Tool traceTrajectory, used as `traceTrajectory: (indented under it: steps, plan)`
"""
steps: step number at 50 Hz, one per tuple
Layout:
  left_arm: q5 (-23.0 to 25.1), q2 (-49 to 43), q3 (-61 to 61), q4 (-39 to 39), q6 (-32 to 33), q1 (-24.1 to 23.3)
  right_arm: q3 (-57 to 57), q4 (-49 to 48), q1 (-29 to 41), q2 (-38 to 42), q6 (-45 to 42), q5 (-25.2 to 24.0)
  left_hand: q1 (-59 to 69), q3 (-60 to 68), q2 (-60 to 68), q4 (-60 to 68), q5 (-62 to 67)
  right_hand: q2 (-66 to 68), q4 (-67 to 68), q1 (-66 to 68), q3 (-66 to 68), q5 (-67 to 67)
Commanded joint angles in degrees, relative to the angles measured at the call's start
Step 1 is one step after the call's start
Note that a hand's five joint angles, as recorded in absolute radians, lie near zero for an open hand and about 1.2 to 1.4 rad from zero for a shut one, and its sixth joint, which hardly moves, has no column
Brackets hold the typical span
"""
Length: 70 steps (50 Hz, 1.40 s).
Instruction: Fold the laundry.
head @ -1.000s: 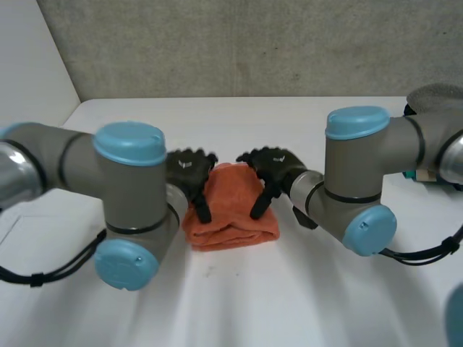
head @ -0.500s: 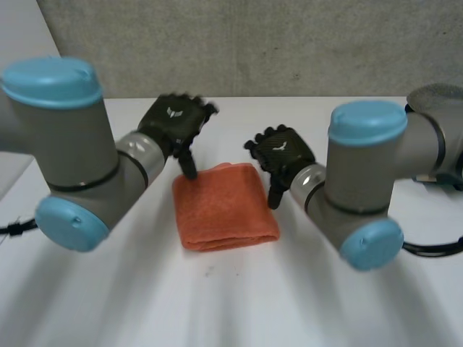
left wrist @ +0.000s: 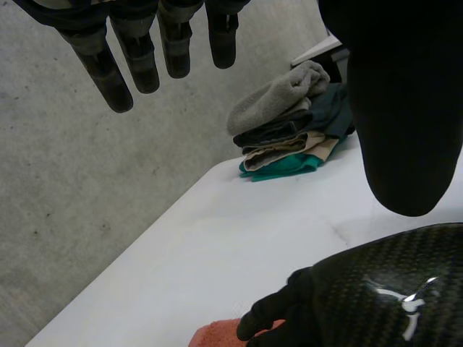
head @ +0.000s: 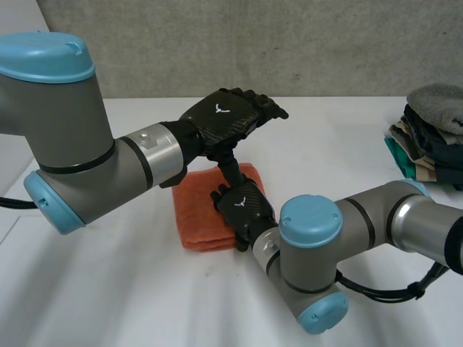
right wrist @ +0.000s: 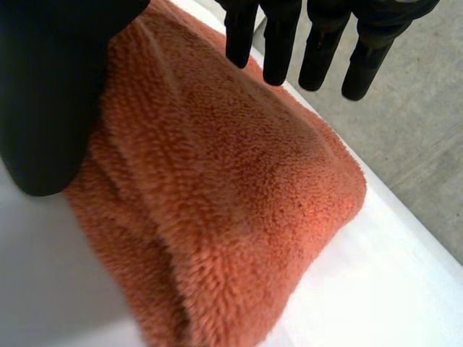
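At the right edge of the white worktop (head: 340, 144), a stack of folded clothes (head: 432, 137) sits well apart from the folded orange towel (head: 199, 217) at centre. Left hand (head: 226, 118) hangs above the towel's far edge, fingers straight, released. Right hand (head: 242, 208) is over the towel's right side, fingers straight, grasping nothing. Each hand's back bears a white emblem.

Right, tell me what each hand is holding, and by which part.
Nothing is held. The left hand is open in the air; the right hand is over the folded orange towel, fingers straight, not curled round it.
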Motion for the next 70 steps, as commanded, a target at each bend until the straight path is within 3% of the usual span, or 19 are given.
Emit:
traceTrajectory:
  steps: [1,5,6,9,10,20,28,32,39,46,53,58,64,70]
  plan:
    - [-0.28,0.12,0.06,0.16,-0.05,-0.08,-2.66,-0.19,-0.06,1.8,-0.3,-0.14,-0.17,-1.32,-1.35,-0.91,-2.04,11.41,11.25,11.38,11.3,10.86]
    - [-0.28,0.12,0.06,0.16,-0.14,-0.08,-3.1,-1.33,-0.06,2.41,-0.65,-0.4,-0.33,-1.49,-1.52,-1.08,-2.2,24.68,24.53,24.66,24.57,24.14]
    - [-0.28,0.12,0.15,0.16,-0.14,-0.08,-3.19,-2.37,-0.06,2.41,-0.65,-0.49,-0.33,-1.49,-1.52,-1.08,-2.2,36.22,36.06,36.19,36.11,35.67]
    - [-0.28,0.21,0.41,0.16,-0.14,-0.08,-3.27,-4.14,-0.06,2.33,-0.48,-0.67,-0.17,-1.32,-1.35,-0.91,-2.04,50.25,50.1,50.22,50.14,49.7]
    - [-0.28,0.21,0.41,0.25,-0.14,-0.08,-3.62,-5.27,-0.06,2.41,-0.39,-0.93,-0.17,-1.32,-1.35,-0.91,-2.04,61.72,61.57,61.7,61.61,61.18]
    - [-0.37,0.91,3.31,0.43,-1.19,0.27,-8.63,-7.3,-4.71,-2.23,0.4,-0.67,-0.5,-1.66,-1.68,-1.25,-2.37,61.84,61.69,61.82,61.73,61.29]
    - [-0.54,2.14,7.44,1.22,-5.49,0.89,-14.08,-12.66,-13.67,-9.36,0.49,-1.63,-0.5,-1.66,-1.68,-1.25,-2.37,61.84,61.69,61.82,61.73,61.29]
    - [-1.25,3.9,7.44,3.15,-7.6,1.24,-15.58,-16.0,-20.17,-12.08,0.84,-4.09,-0.34,-1.49,-1.52,-1.08,-2.21,61.84,61.69,61.82,61.73,61.29]
    - [-1.51,4.43,6.48,4.12,-8.75,0.8,-19.35,-19.17,-35.99,-13.32,8.3,-12.52,-0.17,-1.32,-1.35,-0.91,-2.04,61.84,61.69,61.82,61.73,61.29]
    - [-1.51,4.69,5.16,4.29,-8.66,0.28,-21.64,-26.01,-52.33,-6.22,16.83,-20.86,-0.17,-1.32,-1.35,-0.91,-2.04,61.84,61.69,61.82,61.73,61.29]
    - [-1.6,4.16,4.63,4.29,-8.49,-0.69,-21.73,-34.28,-60.42,4.15,19.81,-28.68,0.17,-0.99,-1.01,-0.58,-1.7,61.84,61.69,61.82,61.73,61.29]
    - [-2.12,3.72,4.1,4.47,-8.4,-1.66,-20.33,-34.11,-64.48,10.05,22.99,-33.7,0.34,-0.82,-0.84,-0.41,-1.53,61.84,61.69,61.82,61.73,61.29]
    - [-3.88,3.11,3.84,4.47,-8.31,-2.97,-16.11,-34.82,-65.27,9.28,23.95,-37.14,0.34,-0.82,-0.84,-0.41,-1.53,61.84,61.69,61.82,61.73,61.29]
    - [-3.97,3.37,3.93,4.47,-8.31,-3.86,-16.02,-33.33,-65.89,4.18,25.18,-35.65,0.34,-0.82,-0.84,-0.41,-1.53,61.84,61.69,61.82,61.73,61.29]
